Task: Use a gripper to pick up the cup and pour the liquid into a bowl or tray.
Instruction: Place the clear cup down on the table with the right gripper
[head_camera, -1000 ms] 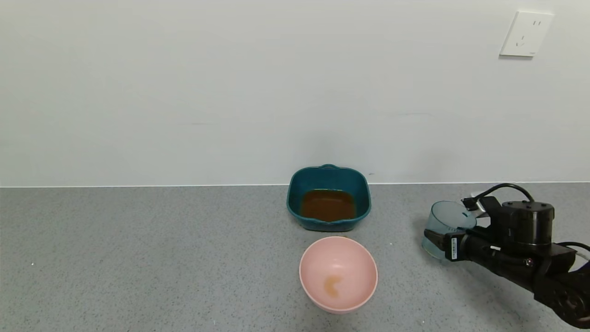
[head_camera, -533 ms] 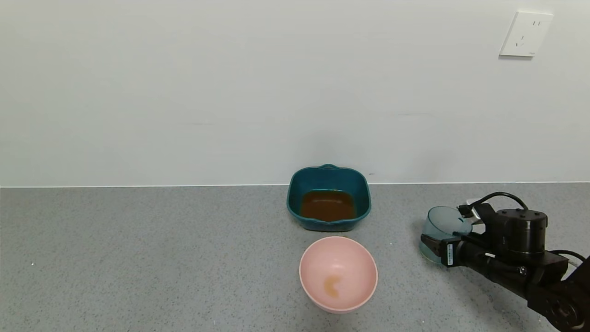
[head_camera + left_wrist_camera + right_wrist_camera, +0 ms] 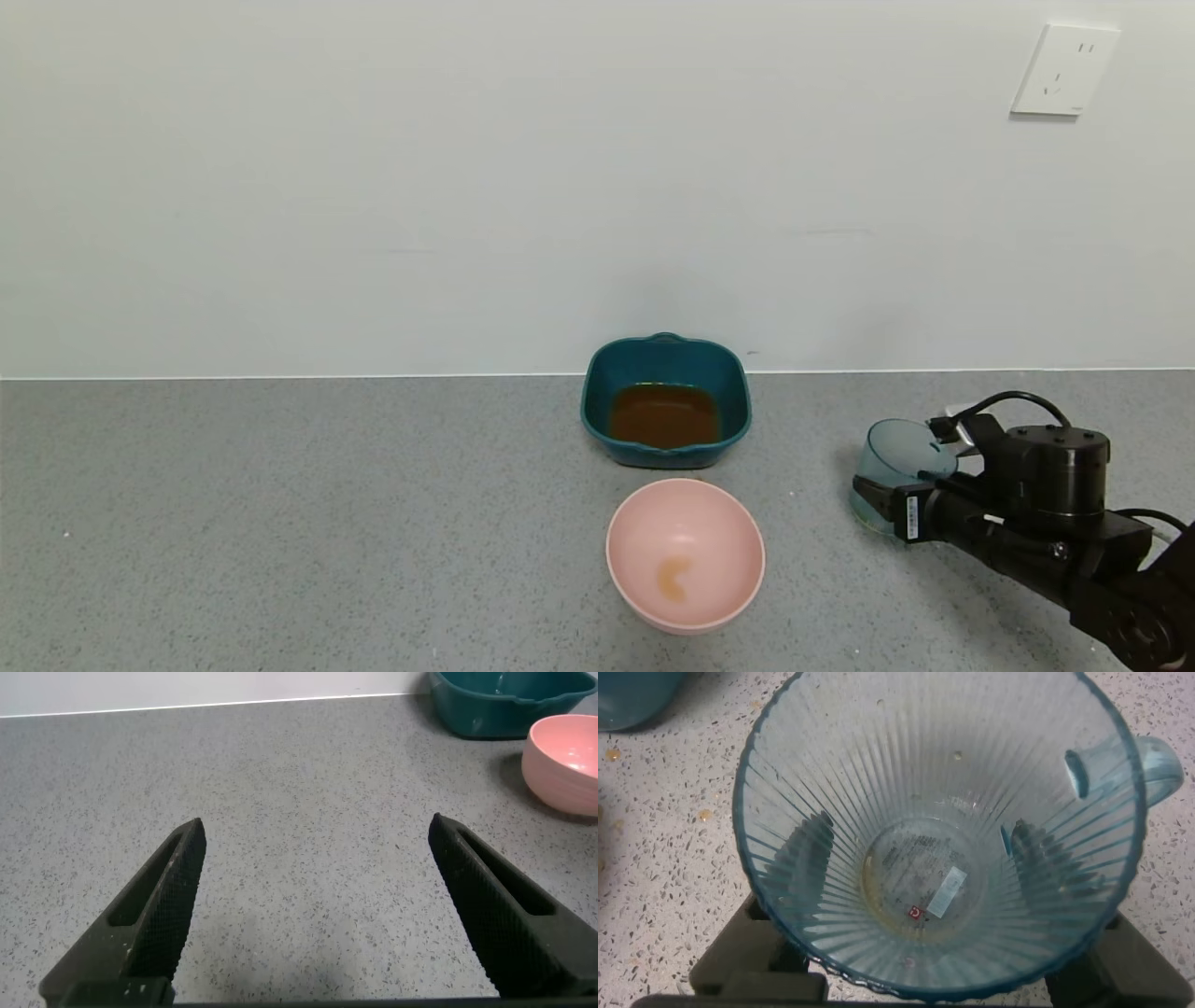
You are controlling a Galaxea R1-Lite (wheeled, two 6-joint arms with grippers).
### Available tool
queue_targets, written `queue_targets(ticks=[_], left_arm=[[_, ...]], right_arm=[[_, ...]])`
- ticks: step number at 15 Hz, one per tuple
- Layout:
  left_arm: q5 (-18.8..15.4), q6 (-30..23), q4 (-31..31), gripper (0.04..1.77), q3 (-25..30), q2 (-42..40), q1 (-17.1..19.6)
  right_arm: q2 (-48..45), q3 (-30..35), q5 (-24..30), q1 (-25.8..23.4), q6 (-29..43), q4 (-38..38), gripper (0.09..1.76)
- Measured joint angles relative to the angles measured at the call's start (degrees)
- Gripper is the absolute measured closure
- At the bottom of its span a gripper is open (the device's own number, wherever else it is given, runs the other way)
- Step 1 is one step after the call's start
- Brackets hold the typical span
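Grey speckled counter [image 3: 280, 523] against a pale wall; the teal basin [image 3: 666, 359] by the wall holds the reddish-brown liquid [image 3: 665, 415], the pink bowl [image 3: 684, 551] just in front. At far right our right gripper [image 3: 882, 495] clasps the emptied cup [image 3: 898, 459] low, its base at the counter. Our left gripper [image 3: 313, 859] hangs spread wide over bare counter.

Kitchen-like — speckled grey countertop [image 3: 280, 523], wall socket [image 3: 1064, 70].
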Motion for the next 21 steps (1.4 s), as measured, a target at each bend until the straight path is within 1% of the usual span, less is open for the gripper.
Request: queue_targets(ticks=[1,4,8,16,18,21], left_arm=[[0.0,0.0,0.0,0.09,0.0,0.0,0.0],[0.0,0.0,0.0,0.09,0.0,0.0,0.0],[0.0,0.0,0.0,0.09,0.0,0.0,0.0],[0.0,0.0,0.0,0.09,0.0,0.0,0.0],[0.0,0.0,0.0,0.09,0.0,0.0,0.0],[0.0,0.0,0.0,0.09,0.0,0.0,0.0]], right_arm=[[0.0,0.0,0.0,0.0,0.0,0.0,0.52],[-0.1,0.3,-0.1,0.0,-0.1,0.2,0.39],[-0.2,0.8,0.0,0.0,0.0,-1.5,0.29],[-2.7,1.9,0.0,0.1,0.1,-0.8,0.20],[-4.4,2.1,0.1,0.1,0.1,1.9,0.18],[-7.7,1.8,0.3,0.1,0.3,8.0,0.17]])
